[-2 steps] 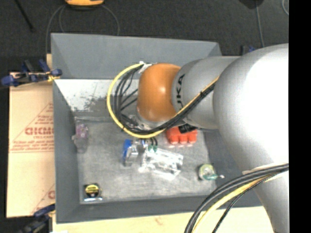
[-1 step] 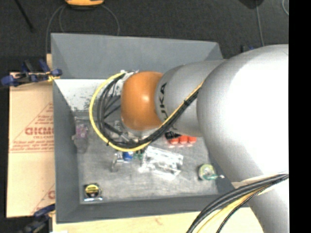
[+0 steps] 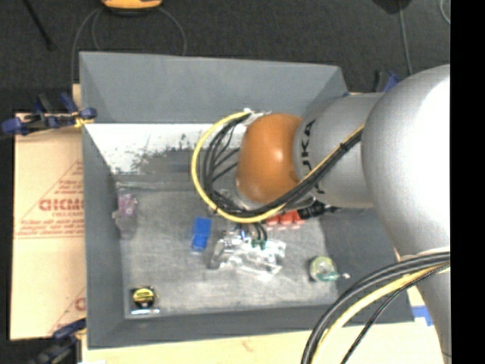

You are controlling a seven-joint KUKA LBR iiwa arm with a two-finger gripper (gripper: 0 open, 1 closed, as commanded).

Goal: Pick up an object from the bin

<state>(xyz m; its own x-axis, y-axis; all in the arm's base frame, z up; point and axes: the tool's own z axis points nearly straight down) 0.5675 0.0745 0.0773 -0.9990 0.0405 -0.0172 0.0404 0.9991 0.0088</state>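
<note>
The jaws, hidden under the orange cover (image 3: 265, 161) so I cannot tell their state, hang over a clear packet (image 3: 261, 260) mid-bin (image 3: 167, 283) beside a blue block (image 3: 201, 233); it looks light, crinkly and slippery, best pinched across a narrow edge.

Single camera, mounted above the bin (image 3: 189, 89), looking down at a slight tilt, so the far wall shows as a slope. Near enough that the whole bin fits with a margin around it. My arm (image 3: 356, 158) enters from the right.
</note>
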